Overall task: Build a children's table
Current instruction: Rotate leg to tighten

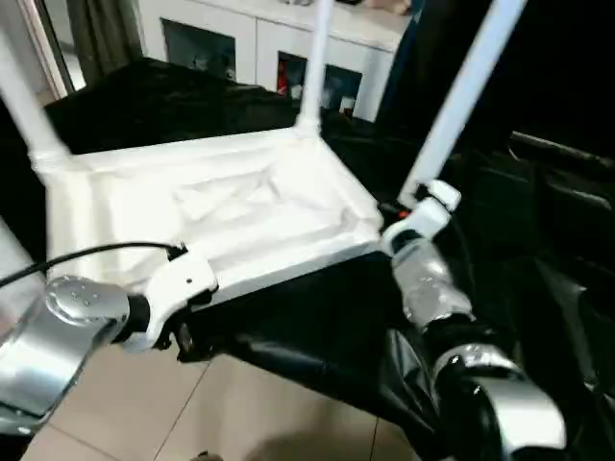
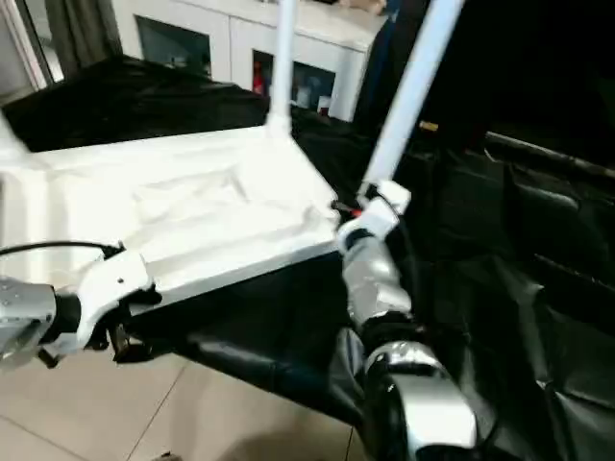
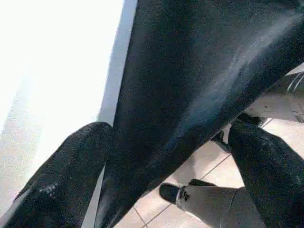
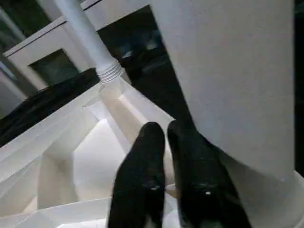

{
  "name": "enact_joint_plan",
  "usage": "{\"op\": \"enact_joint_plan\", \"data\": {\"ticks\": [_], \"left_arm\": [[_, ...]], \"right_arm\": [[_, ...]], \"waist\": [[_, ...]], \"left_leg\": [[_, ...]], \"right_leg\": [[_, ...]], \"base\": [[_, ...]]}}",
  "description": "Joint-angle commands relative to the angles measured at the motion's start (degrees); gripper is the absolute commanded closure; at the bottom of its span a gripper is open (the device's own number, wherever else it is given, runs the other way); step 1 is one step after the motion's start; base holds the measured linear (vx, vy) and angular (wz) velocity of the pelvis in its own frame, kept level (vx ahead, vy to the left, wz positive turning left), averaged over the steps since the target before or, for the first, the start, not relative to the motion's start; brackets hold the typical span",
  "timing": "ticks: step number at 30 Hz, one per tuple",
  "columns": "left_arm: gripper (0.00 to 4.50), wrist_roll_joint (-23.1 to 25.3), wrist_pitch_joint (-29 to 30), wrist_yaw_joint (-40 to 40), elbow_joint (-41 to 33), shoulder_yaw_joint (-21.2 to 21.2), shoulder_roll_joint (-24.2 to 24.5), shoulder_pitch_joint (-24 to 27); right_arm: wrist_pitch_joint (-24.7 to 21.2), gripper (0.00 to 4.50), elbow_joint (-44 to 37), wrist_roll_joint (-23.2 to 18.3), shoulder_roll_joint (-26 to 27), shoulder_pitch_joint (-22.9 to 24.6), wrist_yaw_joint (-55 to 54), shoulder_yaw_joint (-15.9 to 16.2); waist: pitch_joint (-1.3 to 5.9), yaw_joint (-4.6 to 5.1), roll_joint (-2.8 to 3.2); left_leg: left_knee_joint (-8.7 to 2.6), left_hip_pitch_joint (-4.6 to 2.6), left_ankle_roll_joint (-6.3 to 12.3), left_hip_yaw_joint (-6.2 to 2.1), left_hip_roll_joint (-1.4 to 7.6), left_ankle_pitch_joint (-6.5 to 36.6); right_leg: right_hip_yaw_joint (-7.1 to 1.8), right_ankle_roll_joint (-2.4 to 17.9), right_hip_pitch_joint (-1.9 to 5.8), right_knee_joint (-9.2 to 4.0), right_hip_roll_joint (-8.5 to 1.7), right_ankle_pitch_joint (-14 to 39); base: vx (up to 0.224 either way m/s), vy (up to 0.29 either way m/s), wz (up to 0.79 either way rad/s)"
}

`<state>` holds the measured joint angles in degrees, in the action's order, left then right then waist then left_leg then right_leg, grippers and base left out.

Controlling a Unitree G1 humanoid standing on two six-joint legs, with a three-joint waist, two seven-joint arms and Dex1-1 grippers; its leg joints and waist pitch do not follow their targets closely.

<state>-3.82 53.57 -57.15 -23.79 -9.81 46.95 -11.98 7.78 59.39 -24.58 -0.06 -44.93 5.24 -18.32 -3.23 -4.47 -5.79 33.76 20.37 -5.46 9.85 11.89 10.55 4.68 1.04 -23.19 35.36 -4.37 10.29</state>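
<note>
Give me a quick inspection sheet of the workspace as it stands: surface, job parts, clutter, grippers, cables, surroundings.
Surface: black-draped table; the drape hangs over its near edge.
Job's things: white tabletop lies upside down, ribbed side up, its near edge at the edge of the black table. Four legs stand in corner sockets: far leg, right leg, left leg, near-left leg.
Clutter: nothing seen.
Grippers: left gripper open, at the tabletop's near edge, holding nothing. Right gripper shut, beside the base of the right leg, with nothing between its fingers.
Cables: a black cable runs to the left wrist.
Surroundings: white cabinet behind, tiled floor below, a shoe on it.
</note>
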Motion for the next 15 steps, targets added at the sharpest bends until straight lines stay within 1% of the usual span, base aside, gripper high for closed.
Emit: {"op": "enact_joint_plan", "data": {"ticks": [1,2,4,5,6,7,8,9,10,11,12,13,14,15], "left_arm": [[0.0,0.2,-0.1,0.7,-0.2,1.3,1.1,-0.8],[0.0,-0.1,-0.1,0.8,-0.3,1.5,1.4,-0.8],[0.0,-0.1,-0.3,0.9,-0.2,1.4,1.4,-0.9],[0.0,0.0,-0.4,1.0,0.0,1.2,1.3,-1.0],[0.0,0.0,-0.4,1.0,0.0,1.2,1.3,-1.0],[0.0,0.1,-0.6,1.2,0.2,1.0,1.2,-1.1],[0.0,0.1,-0.6,1.2,0.2,1.0,1.2,-1.1],[0.0,0.1,-0.8,1.4,0.4,0.5,0.8,-1.4],[0.0,0.1,-0.8,1.4,0.4,0.5,0.8,-1.4],[0.0,0.3,-2.4,2.2,1.6,-0.7,-0.3,-2.2],[0.0,0.6,-3.5,2.7,2.4,-1.2,-0.9,-2.7],[0.0,0.6,-3.5,2.7,2.4,-1.2,-0.9,-2.7],[0.0,0.8,-4.2,3.1,3.0,-1.5,-1.2,-3.0],[0.0,0.8,-4.4,3.2,3.1,-1.5,-1.3,-3.1]], "right_arm": [[2.5,4.47,0.9,-0.6,-3.5,-0.8,-2.3,-3.4],[3.7,4.47,2.3,-0.3,-4.9,-1.3,-2.6,-3.8],[4.1,4.47,2.6,-0.2,-5.6,-1.5,-2.5,-3.8],[4.3,4.47,2.7,-0.3,-6.0,-1.6,-2.7,-4.1],[4.3,4.47,2.7,-0.3,-6.0,-1.6,-2.7,-4.1],[4.6,4.47,3.0,-0.2,-6.5,-1.7,-3.0,-4.3],[4.6,4.47,3.0,-0.2,-6.5,-1.7,-3.0,-4.3],[5.0,4.47,3.4,-0.3,-7.5,-1.8,-3.3,-4.8],[5.0,4.47,3.4,-0.3,-7.5,-1.8,-3.3,-4.8],[6.6,4.47,4.6,0.4,-10.6,-1.7,-4.1,-5.4],[7.2,4.47,4.9,0.5,-12.0,-1.6,-4.4,-5.8],[7.2,4.47,4.9,0.5,-12.0,-1.6,-4.4,-5.8],[7.7,4.47,5.5,0.6,-12.7,-1.8,-4.4,-6.2],[7.8,4.47,5.6,0.6,-12.9,-1.8,-4.4,-6.2]], "waist": [[3.33,0.36,1.45],[3.41,0.03,1.63],[3.46,-0.35,1.61],[3.49,-0.37,1.5],[3.51,-0.37,1.39],[3.52,-0.34,1.43],[3.56,-0.25,1.35],[3.53,-0.19,1.61],[3.55,-0.2,1.49],[3.56,-0.26,2.22],[3.53,-0.49,2.0],[3.57,-0.61,1.87],[3.64,-0.68,1.74],[3.68,-0.7,1.76]], "left_leg": [[-4.31,-0.65,-2.96,0.1,1.05,13.8],[-4.25,-0.8,-2.97,0.18,1.07,13.1],[-4.11,-1.04,-2.96,0.39,1.02,12.9],[-4.1,-0.84,-2.91,0.39,0.99,12.4],[-4.12,-0.5,-2.92,0.33,0.94,11.8],[-4.11,-0.42,-2.96,0.3,0.93,11.7],[-4.11,-0.22,-3.04,0.21,0.91,11.4],[-4.04,-0.39,-3.15,0.26,0.87,12.1],[-3.97,-0.42,-3.12,0.3,0.83,12.3],[-3.97,-0.52,-3.28,0.26,0.8,12.8],[-3.75,-1.01,-3.21,0.5,0.82,13.8],[-3.69,-1.1,-3.0,0.6,0.76,13.9],[-3.65,-0.7,-2.75,0.63,0.78,13.1],[-3.64,-0.48,-2.64,0.6,0.77,12.7]], "right_leg": [[-3.01,7.6,2.04,-3.52,-3.17,14.9],[-3.02,7.7,1.96,-3.39,-3.11,13.9],[-3.01,8.1,1.73,-3.31,-2.97,12.6],[-3.05,8.3,1.88,-3.11,-2.86,11.7],[-3.08,8.2,2.12,-2.98,-2.85,11.3],[-3.11,8.1,2.16,-2.94,-2.87,11.4],[-3.12,7.9,2.32,-2.86,-2.85,11.4],[-3.14,7.9,2.09,-2.99,-2.78,11.8],[-3.17,8.0,2.09,-2.99,-2.77,11.9],[-3.21,8.1,2.03,-3.02,-2.77,12.1],[-3.23,8.4,1.59,-3.26,-2.62,12.0],[-3.27,8.7,1.55,-3.25,-2.57,11.9],[-3.42,9.0,1.82,-2.98,-2.64,11.0],[-3.41,9.0,1.94,-2.91,-2.65,10.8]], "base": [[0.0,0.0,0.0],[0.0,0.0,0.0],[0.0,0.0,0.0],[0.0,0.0,0.0],[0.0,0.0,0.0],[0.0,0.0,0.0],[0.0,0.0,0.0],[0.0,0.0,0.0],[0.0,0.0,0.0],[0.0,0.0,0.0],[0.0,0.0,0.0],[0.0,0.0,0.0],[0.0,0.0,0.0],[0.0,0.0,0.0]]}}
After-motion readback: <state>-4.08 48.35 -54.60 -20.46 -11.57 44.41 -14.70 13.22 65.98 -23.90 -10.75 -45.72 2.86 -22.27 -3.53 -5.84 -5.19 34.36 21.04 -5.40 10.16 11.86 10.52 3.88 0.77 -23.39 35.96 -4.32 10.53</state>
